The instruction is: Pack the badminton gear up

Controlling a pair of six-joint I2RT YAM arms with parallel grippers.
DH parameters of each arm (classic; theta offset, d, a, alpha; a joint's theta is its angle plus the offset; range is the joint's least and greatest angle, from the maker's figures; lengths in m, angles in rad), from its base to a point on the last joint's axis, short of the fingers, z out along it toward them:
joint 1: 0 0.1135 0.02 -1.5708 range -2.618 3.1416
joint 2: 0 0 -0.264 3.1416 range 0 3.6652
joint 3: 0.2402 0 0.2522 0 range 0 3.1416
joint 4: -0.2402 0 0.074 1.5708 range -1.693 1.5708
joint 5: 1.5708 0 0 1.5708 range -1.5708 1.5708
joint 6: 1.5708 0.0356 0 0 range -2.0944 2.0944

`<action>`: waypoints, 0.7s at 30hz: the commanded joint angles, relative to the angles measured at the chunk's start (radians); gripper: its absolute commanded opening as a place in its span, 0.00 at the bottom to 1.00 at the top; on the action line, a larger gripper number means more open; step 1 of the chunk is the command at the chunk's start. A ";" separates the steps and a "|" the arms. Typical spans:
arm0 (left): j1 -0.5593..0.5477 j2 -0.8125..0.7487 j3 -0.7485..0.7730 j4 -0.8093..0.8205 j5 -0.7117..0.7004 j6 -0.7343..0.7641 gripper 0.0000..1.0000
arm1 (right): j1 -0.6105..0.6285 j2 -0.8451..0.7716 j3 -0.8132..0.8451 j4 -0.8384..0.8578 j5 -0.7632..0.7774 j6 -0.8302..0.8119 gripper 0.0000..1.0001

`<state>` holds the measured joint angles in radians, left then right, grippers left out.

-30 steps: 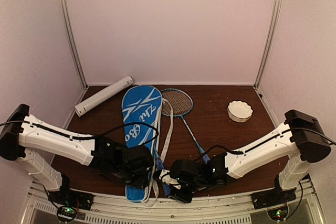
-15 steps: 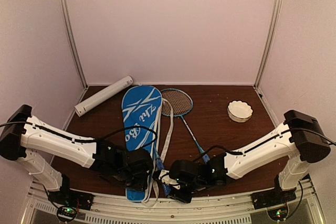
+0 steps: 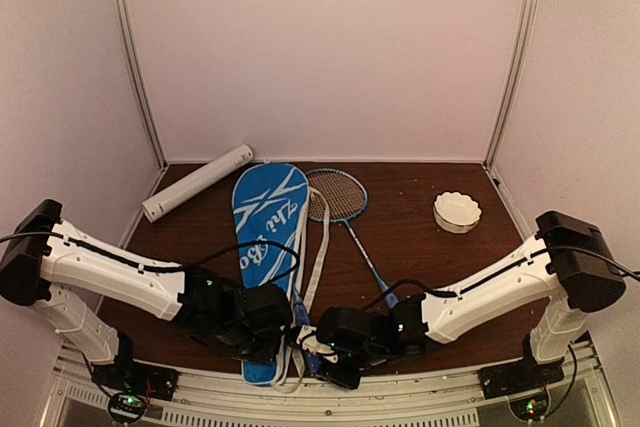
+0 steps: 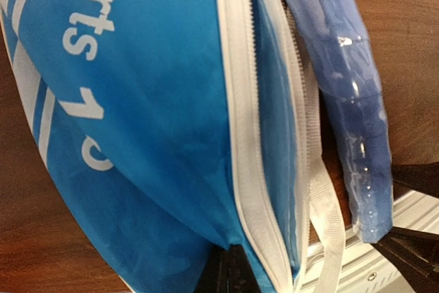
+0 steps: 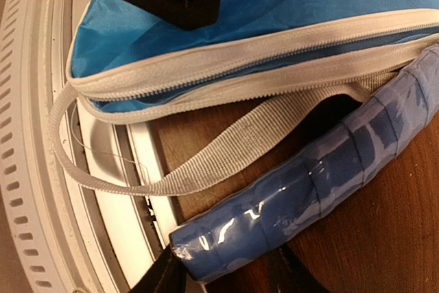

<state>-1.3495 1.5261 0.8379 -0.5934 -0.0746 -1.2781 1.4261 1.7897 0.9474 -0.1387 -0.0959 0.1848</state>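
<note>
The blue racket bag [image 3: 265, 217] lies lengthwise on the table, its white zipper [image 4: 236, 101] open along the right side. My left gripper [image 4: 236, 269] is shut on the blue fabric at the bag's near end [image 3: 272, 345]. A blue wrapped racket handle [image 4: 350, 114] lies beside the opening. My right gripper [image 5: 230, 276] sits at the handle's butt end [image 5: 309, 176], one finger on each side of it, part open. A racket [image 3: 337, 194] rests right of the bag. The long white tube [image 3: 197, 182] lies at the back left. No shuttlecocks are in view.
A white scalloped bowl [image 3: 457, 212] stands at the back right. The bag's grey strap [image 5: 226, 152] loops over the table's front metal rail [image 5: 41, 169]. Both arms crowd the near edge.
My left gripper has closed on the bag's near edge. My right gripper has crept a little left with the handle, nearer the bag.
</note>
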 commanded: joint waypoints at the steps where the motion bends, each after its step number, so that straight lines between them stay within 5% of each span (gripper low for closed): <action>1: -0.005 -0.035 -0.001 0.040 -0.008 0.002 0.00 | 0.013 -0.018 0.026 0.031 0.009 0.004 0.40; 16: -0.004 -0.068 -0.022 0.051 -0.018 0.016 0.00 | 0.033 -0.158 -0.027 0.064 0.019 0.008 0.26; 21: -0.004 -0.080 -0.020 0.030 -0.035 0.016 0.00 | 0.033 -0.147 -0.048 0.032 0.018 -0.011 0.43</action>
<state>-1.3502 1.4731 0.8192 -0.5766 -0.0765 -1.2762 1.4536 1.6497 0.9302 -0.1009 -0.0948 0.1898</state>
